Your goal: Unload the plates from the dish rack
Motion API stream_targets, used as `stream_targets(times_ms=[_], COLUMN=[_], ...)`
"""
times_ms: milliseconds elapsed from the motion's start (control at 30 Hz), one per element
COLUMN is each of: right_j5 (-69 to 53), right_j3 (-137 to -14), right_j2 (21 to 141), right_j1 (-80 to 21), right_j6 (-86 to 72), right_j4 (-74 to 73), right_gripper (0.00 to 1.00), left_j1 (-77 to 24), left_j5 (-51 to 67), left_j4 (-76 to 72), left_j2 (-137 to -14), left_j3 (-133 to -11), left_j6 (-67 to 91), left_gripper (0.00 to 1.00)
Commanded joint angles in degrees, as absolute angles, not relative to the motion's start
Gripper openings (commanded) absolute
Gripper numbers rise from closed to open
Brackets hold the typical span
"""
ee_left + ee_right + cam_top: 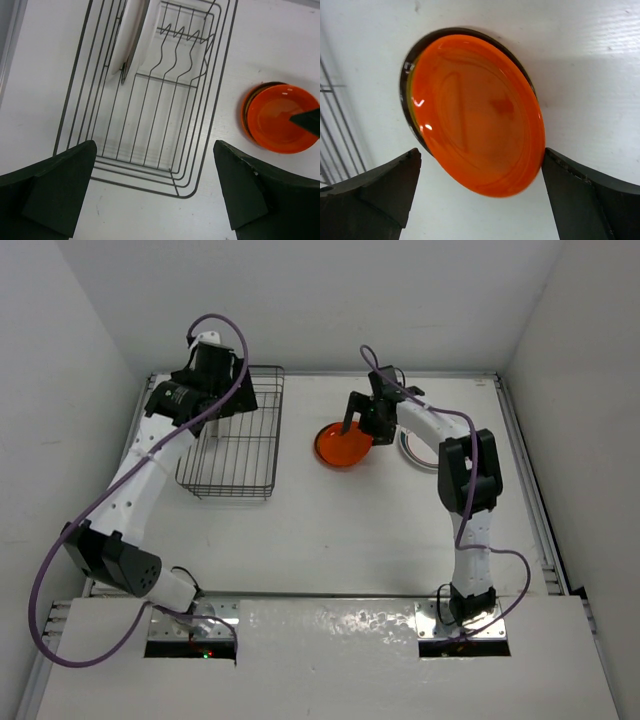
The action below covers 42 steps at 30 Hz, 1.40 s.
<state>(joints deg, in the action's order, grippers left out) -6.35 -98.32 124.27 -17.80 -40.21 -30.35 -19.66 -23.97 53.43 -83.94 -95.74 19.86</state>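
Dish rack [230, 455] at table's far left. Two white plates stand upright in its slots; other slots in view are bare. Orange plate [475, 115] lies on the table, stacked on a dark-rimmed one. Right gripper [481, 152] is spread wide above it, empty. Left gripper [154, 145] is spread wide over the rack, empty. Judged: nearly unloaded, two plates left

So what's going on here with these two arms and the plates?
Two robot arms are emptying a dish rack. The right gripper hangs open over an orange plate lying on top of another plate on the table beside the rack. The left gripper, also open, hovers above the rack, where two white plates stand on edge. A ringed white plate lies further right, partly hidden by the right arm.
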Motion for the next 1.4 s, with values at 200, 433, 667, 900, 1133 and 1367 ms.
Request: stream_targets(times_ms=[200, 433, 667, 900, 1133, 1367], right_j5=[5.4, 4.1, -2.5, -1.6, -2.3, -2.4], right_j3=[-102.7, -97.9, -86.1, -81.7, -81.2, -81.4], right_j2=[120.2, 110.9, 102.1, 100.9, 100.6, 101.6], right_j1=[-19.4, -19.4, -19.4, -19.4, -19.5, -19.5], right_j6=[-33.9, -30.4, -30.2, -28.3, -28.3, -28.4], right_j4=[-45.5, -47.7, -42.7, -43.8, -43.2, -43.3], right_gripper=[0.99, 0.99, 0.99, 0.99, 0.99, 0.99], left_j1=[-12.6, -9.1, -8.3, -8.0, -7.6, -7.0], left_j5=[-14.0, -10.7, -7.7, -7.5, -10.7, -8.1], left_j4=[48.3, 48.8, 48.8, 47.5, 48.0, 47.7], left_j2=[-94.0, -104.5, -111.0, -113.5, -116.3, -119.5], left_j3=[-106.8, -113.0, -119.1, -118.6, -120.8, -121.3], left_j6=[16.5, 13.8, 11.9, 10.8, 8.6, 6.2], left_gripper=[1.0, 0.94, 0.76, 0.71, 0.7, 0.57])
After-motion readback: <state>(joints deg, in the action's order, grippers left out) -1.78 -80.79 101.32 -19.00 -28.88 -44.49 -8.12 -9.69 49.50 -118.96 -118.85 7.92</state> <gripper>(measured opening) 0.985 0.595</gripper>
